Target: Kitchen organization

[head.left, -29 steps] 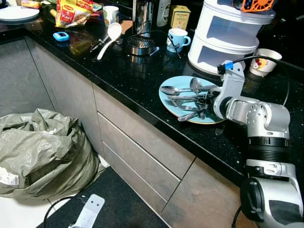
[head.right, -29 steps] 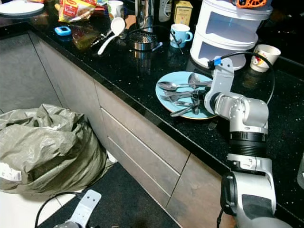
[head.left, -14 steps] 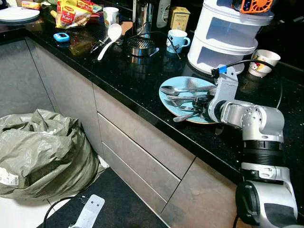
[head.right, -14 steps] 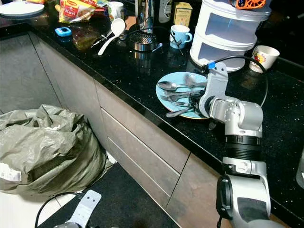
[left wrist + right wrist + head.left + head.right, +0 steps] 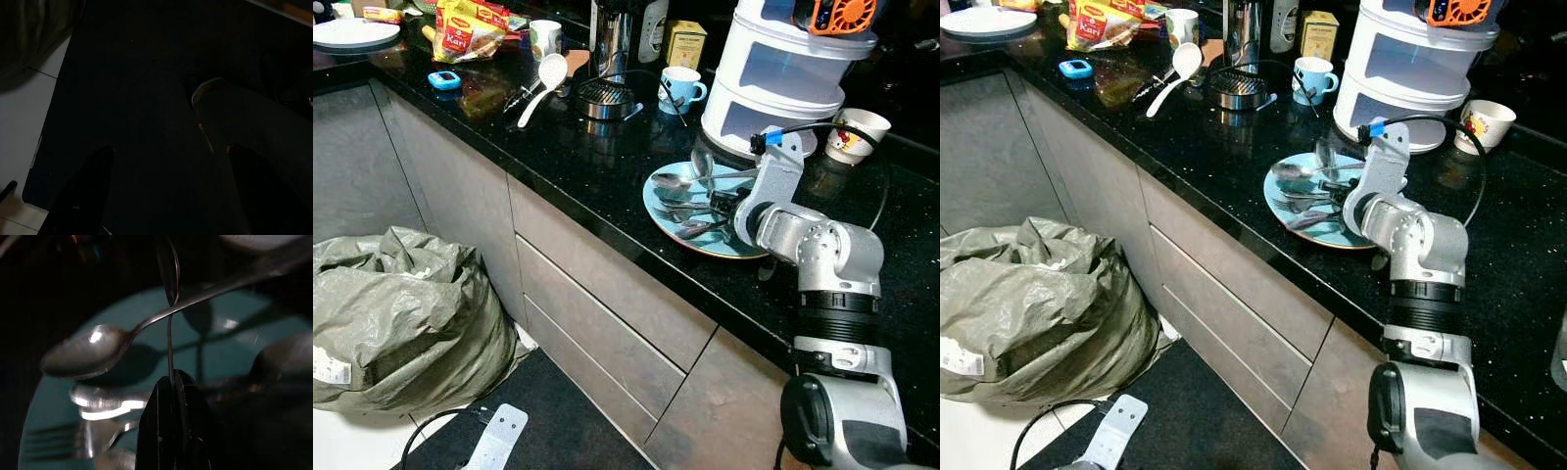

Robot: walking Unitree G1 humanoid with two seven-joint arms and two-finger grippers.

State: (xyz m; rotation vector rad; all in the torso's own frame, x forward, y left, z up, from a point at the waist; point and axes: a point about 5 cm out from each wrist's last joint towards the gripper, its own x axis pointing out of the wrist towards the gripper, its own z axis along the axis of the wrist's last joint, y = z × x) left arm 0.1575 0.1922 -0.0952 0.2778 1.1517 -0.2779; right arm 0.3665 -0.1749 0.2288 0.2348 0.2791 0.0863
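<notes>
Spoon (image 5: 168,308) now lifted off plate (image 5: 658,209), upright in right jaws (image 5: 168,382)

Sharp, evenly lit head views with glints on the glossy black countertop (image 5: 597,147); very dark wrist views, the right one blurred.

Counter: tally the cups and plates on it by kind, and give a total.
Cups: 3
Plates: 2
Total: 5
</notes>
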